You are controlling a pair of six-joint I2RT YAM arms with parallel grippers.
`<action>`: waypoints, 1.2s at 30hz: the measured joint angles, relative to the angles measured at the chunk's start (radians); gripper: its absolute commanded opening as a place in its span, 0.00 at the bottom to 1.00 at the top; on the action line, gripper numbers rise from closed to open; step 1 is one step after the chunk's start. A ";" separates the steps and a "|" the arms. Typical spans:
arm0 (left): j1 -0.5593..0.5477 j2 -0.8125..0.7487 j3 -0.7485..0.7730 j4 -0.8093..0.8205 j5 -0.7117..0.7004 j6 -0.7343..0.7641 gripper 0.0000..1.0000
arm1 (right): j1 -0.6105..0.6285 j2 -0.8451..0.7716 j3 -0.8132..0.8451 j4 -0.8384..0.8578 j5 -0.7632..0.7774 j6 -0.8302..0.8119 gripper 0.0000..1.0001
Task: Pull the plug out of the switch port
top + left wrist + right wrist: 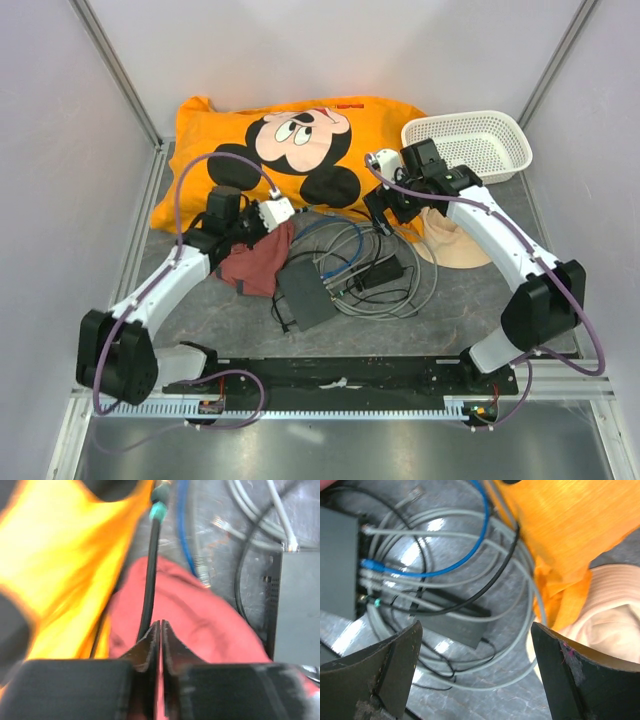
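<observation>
- The switch box lies flat on the worktop, between the two arms. Its switch port row faces the cable tangle. Several plugs are seated there, the blue plug showing clearest.
- The right tool hovers over the cables with its fingers wide apart, holding nothing.
- The left tool has its fingers pressed together above a red cloth. A black cable runs just beside them, and nothing shows between them.
- The plug is probably small, stiff plastic with a latch tab, and its cable is limp. Pinch the plug body, not the cable. The box looks light, so it may slide and need bracing.
</observation>
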State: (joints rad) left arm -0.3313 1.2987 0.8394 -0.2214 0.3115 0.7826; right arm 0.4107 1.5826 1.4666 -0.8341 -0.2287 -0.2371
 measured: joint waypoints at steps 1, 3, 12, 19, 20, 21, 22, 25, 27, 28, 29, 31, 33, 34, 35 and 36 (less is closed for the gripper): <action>0.010 -0.043 0.006 -0.024 0.001 -0.019 0.42 | 0.003 -0.017 -0.017 -0.002 -0.012 0.000 0.98; 0.015 -0.129 0.024 -0.087 0.028 -0.077 0.55 | 0.009 -0.043 -0.048 -0.015 -0.034 -0.002 0.98; 0.008 -0.393 -0.035 -0.216 0.235 -0.237 0.93 | 0.066 0.061 0.135 -0.141 -0.100 -0.046 0.98; -0.032 -0.442 -0.160 -0.322 0.296 -0.090 0.69 | 0.082 0.175 0.252 -0.095 -0.160 0.030 0.98; -0.056 -0.446 -0.181 -0.328 0.300 -0.058 0.67 | 0.093 0.188 0.251 -0.093 -0.164 0.040 0.98; -0.077 -0.447 -0.199 -0.330 0.302 -0.036 0.67 | 0.104 0.203 0.250 -0.091 -0.169 0.050 0.98; -0.099 -0.448 -0.220 -0.331 0.302 -0.012 0.67 | 0.114 0.219 0.247 -0.085 -0.177 0.062 0.98; -0.156 -0.438 -0.278 -0.331 0.296 0.046 0.66 | 0.139 0.265 0.241 -0.071 -0.199 0.089 0.96; -0.187 -0.422 -0.306 -0.331 0.290 0.072 0.65 | 0.150 0.299 0.240 -0.058 -0.212 0.097 0.95; -0.196 -0.412 -0.314 -0.331 0.288 0.076 0.65 | 0.153 0.315 0.240 -0.055 -0.222 0.101 0.93; -0.206 -0.402 -0.319 -0.330 0.288 0.078 0.64 | 0.156 0.329 0.240 -0.052 -0.230 0.102 0.93; -0.217 -0.386 -0.325 -0.322 0.290 0.078 0.64 | 0.163 0.361 0.244 -0.052 -0.246 0.091 0.92; -0.229 -0.375 -0.340 -0.296 0.291 0.066 0.64 | 0.175 0.398 0.261 -0.059 -0.246 0.064 0.93; -0.236 -0.372 -0.351 -0.275 0.291 0.055 0.64 | 0.184 0.413 0.268 -0.062 -0.245 0.051 0.94; -0.245 -0.368 -0.365 -0.251 0.291 0.039 0.64 | 0.197 0.430 0.278 -0.066 -0.242 0.037 0.94; -0.250 -0.364 -0.378 -0.230 0.291 0.027 0.64 | 0.213 0.446 0.287 -0.068 -0.242 0.028 0.94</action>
State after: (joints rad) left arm -0.5816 0.9344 0.4618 -0.4515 0.6029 0.8101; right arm 0.6235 2.0281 1.7538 -0.9016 -0.4706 -0.2092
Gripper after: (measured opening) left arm 0.644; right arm 0.932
